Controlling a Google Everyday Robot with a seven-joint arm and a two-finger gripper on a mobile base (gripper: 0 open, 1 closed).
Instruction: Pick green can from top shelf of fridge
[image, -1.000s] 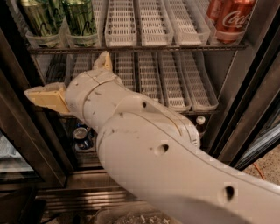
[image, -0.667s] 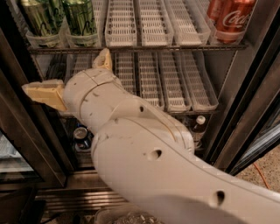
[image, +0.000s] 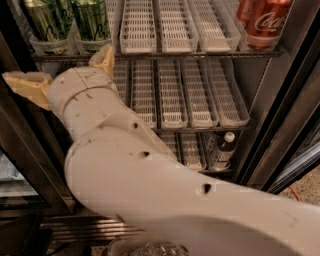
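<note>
1. The gripper: tan fingers spread wide apart and empty, poised just below the front of the top shelf, a spacing that would admit a can
2. The green can: upright in a left lane of the fridge, beside a twin can, both retained by the front lip
3. The red Coca-Cola can: far right, well apart

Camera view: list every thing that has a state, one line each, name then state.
gripper: open, holding nothing, at the front edge of the top shelf, under the green cans.
left green can: upright, not gripped.
right green can: upright, not gripped.
red Coca-Cola can: upright, right end of the same shelf.
fridge: open.
small bottle: upright, lower rack.
</note>
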